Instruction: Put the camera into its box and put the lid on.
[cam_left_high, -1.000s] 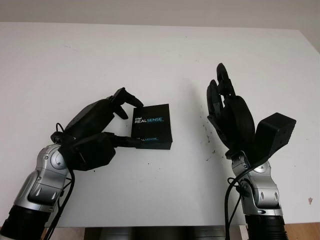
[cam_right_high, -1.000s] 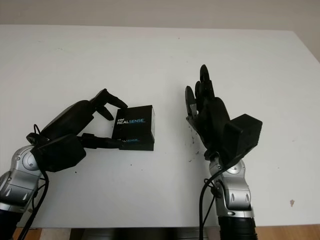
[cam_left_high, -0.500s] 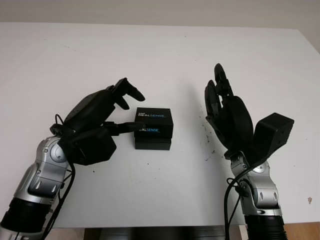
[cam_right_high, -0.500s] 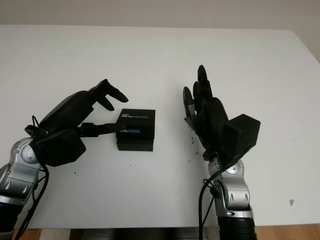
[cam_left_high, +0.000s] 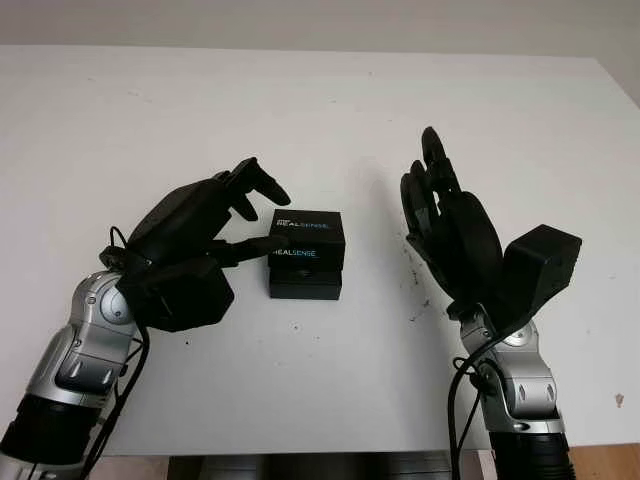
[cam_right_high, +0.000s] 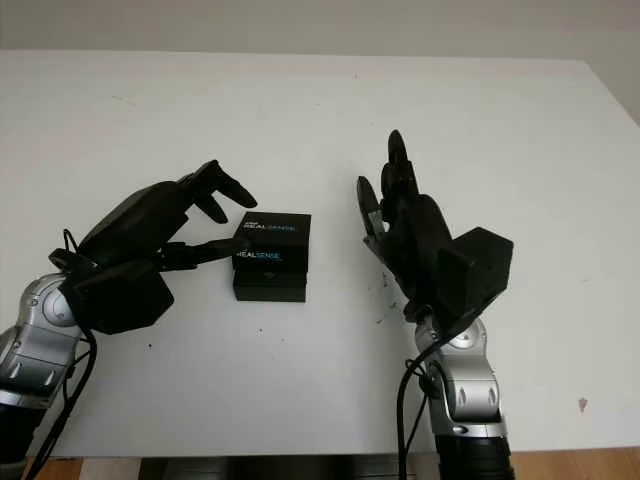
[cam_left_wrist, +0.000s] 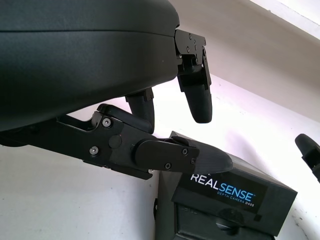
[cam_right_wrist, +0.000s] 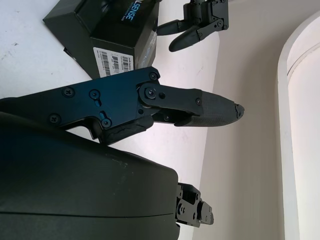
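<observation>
Lid (cam_left_high: 307, 234) sits askew on box (cam_left_high: 305, 285); left robot hand (cam_left_high: 215, 235) thumb touches its edge, nothing gripped. Right robot hand (cam_left_high: 450, 225) open beside. Rigid, light, slick card: pinch the sides.

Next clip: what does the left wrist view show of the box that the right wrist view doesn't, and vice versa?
Left wrist view: REALSENSE lettering on the side of the lid, a finger of the left robot hand at its edge. Right wrist view: a barcode label on the end of the box, the open right robot hand apart from it. Shared: the black box on the white table.
</observation>
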